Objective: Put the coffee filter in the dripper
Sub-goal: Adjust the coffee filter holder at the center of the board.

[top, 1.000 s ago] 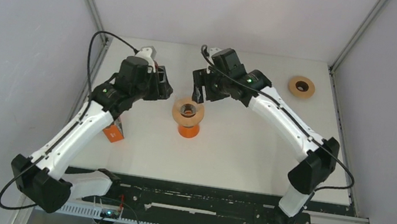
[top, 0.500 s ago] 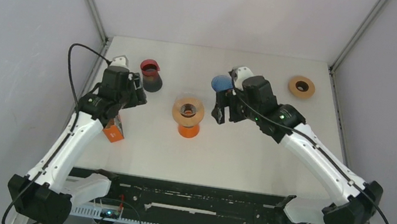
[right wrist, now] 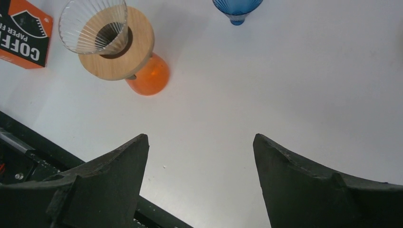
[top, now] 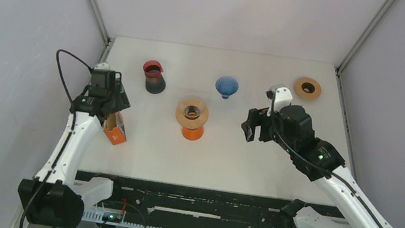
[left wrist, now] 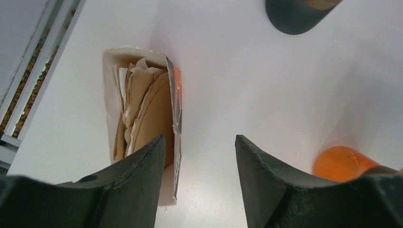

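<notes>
Brown paper coffee filters (left wrist: 142,111) stand packed in the open orange filter box (top: 116,134) near the left edge of the table (top: 253,164). The left gripper (left wrist: 197,142) hangs just above the box, its 2 fingers spread and holding nothing. The glass dripper (right wrist: 93,23), on a wooden collar and orange base, stands mid-table. The right gripper (right wrist: 199,142) hovers to its right, spread wide, gripping nothing.

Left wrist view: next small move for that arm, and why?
Probably nudge the left gripper over the filter box so the open jaws straddle the paper filters. The jaws are empty, the box mouth lies beside one finger, not between them, and the dripper holds no filter.
</notes>
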`<state>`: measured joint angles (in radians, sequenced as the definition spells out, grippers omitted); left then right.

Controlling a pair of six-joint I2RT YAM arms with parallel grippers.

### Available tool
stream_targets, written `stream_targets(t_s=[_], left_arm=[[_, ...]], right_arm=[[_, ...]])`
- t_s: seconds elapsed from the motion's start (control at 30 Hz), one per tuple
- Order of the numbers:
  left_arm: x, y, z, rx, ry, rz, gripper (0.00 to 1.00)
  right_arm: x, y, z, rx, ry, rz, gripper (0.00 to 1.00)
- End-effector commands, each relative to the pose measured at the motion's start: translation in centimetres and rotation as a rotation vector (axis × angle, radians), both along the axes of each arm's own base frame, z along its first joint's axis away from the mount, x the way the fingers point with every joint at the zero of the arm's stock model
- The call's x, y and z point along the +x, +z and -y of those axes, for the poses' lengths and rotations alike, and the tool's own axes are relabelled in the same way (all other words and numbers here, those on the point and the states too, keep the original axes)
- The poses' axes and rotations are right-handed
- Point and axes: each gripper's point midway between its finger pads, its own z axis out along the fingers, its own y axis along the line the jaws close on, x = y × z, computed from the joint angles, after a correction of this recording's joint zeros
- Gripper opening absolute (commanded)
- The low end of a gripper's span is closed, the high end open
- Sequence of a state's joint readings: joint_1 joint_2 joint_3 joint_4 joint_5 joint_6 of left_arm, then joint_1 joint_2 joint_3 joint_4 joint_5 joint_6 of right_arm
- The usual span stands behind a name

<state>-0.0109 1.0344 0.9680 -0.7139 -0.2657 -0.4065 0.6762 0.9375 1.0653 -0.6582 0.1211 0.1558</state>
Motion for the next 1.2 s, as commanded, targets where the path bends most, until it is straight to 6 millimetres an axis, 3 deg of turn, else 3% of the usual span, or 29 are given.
stream_targets(t_s=[0.0, 0.23, 0.57, 1.0, 1.17], left_arm=[[1.4, -1.0, -1.2, 0.013, 0.002, -0.029, 0.59], [2.7, -3.4, -2.9, 0.016, 0.025, -0.134, 0.48], [4.2, -4.2, -3.0, 0.041, -0.039, -0.207, 0.2], [4.2, -4.0, -0.6, 0.082, -0.209, -0.213, 0.06], [4.3, -3.8, -0.2, 0.09, -0.233, -0.208, 0.05]], right_arm=[[-0.1, 0.8, 2.4, -0.018, -0.068, 0.091, 0.89], [-0.4, 0.8, 4.1, -0.022, -0.119, 0.137, 0.9], [-0.1, 0.2, 3.8, -0.023, -0.113, 0.131, 0.9], [0.3, -0.1, 3.6, -0.018, -0.109, 0.113, 0.9], [0.5, -0.4, 3.5, -0.018, -0.107, 0.102, 0.91]])
